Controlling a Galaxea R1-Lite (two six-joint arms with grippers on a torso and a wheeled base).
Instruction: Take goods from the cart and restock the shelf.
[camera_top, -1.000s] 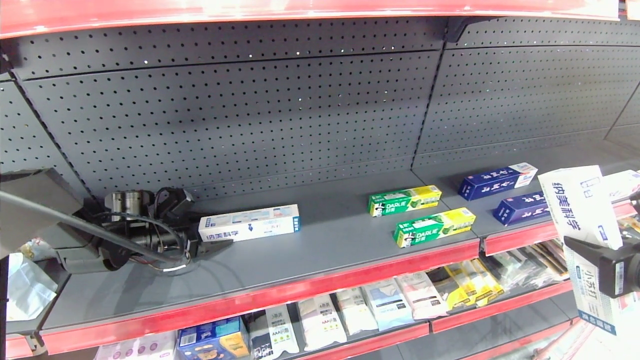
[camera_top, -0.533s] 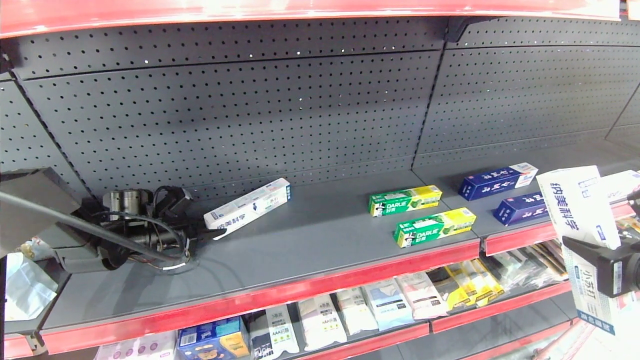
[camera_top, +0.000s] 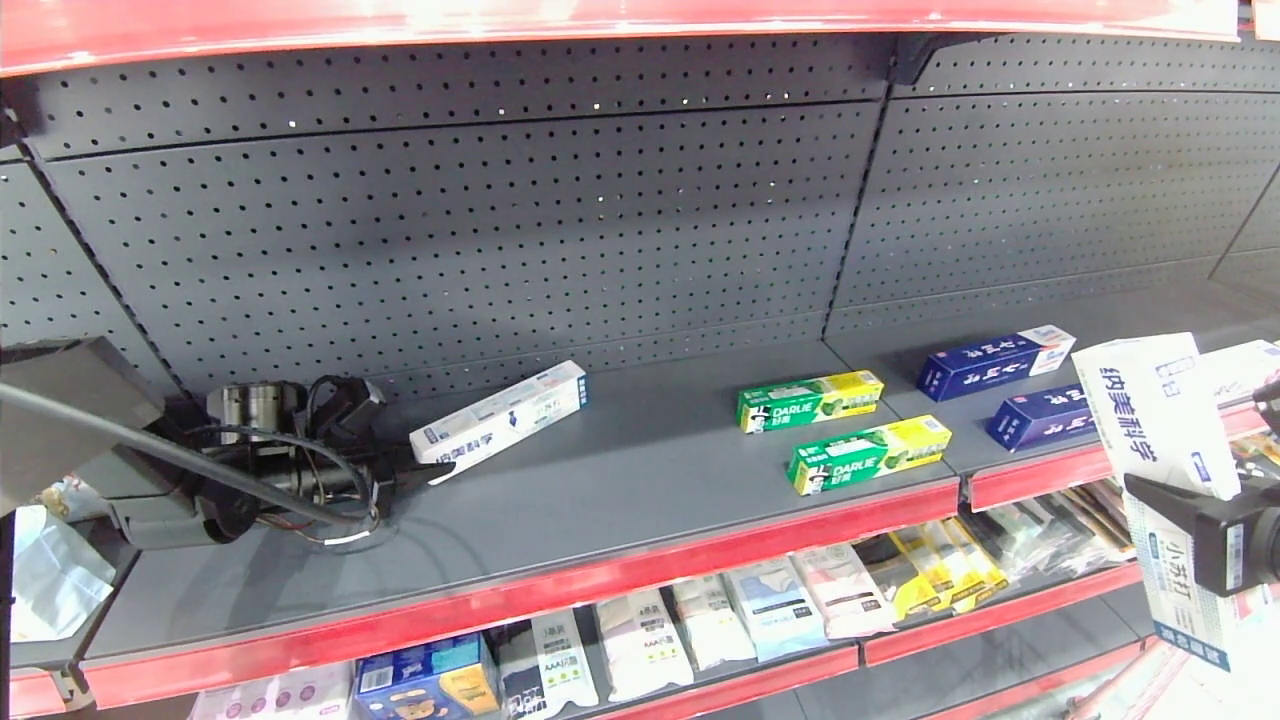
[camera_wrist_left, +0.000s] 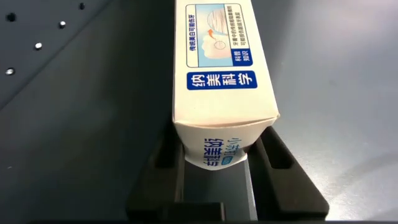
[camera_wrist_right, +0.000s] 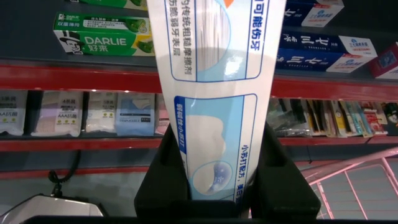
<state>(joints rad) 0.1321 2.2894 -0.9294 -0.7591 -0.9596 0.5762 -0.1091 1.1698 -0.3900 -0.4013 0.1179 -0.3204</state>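
A white toothpaste box (camera_top: 500, 418) lies slantwise on the grey shelf (camera_top: 620, 500), its far end toward the pegboard back. Its near end sits between the fingers (camera_wrist_left: 280, 168) of my left gripper (camera_top: 425, 462), which is shut on it; in the left wrist view the box (camera_wrist_left: 217, 62) runs away from the left gripper (camera_wrist_left: 214, 171). At the right edge, in front of the shelf, my right gripper (camera_top: 1185, 540) is shut on a second white and blue toothpaste box (camera_top: 1150, 410) held upright. This box (camera_wrist_right: 211, 74) rises from the right gripper (camera_wrist_right: 214, 180).
Two green toothpaste boxes (camera_top: 810, 400) (camera_top: 868, 455) lie at mid shelf, two blue ones (camera_top: 995, 362) (camera_top: 1040, 415) further right. Bare shelf lies between the white box and the green ones. Packaged goods (camera_top: 700, 620) fill the lower shelf. The pegboard wall (camera_top: 500, 230) stands behind.
The white box in my left gripper swung from lying along the shelf front to pointing its far end toward the back wall. The right arm and its box barely moved.
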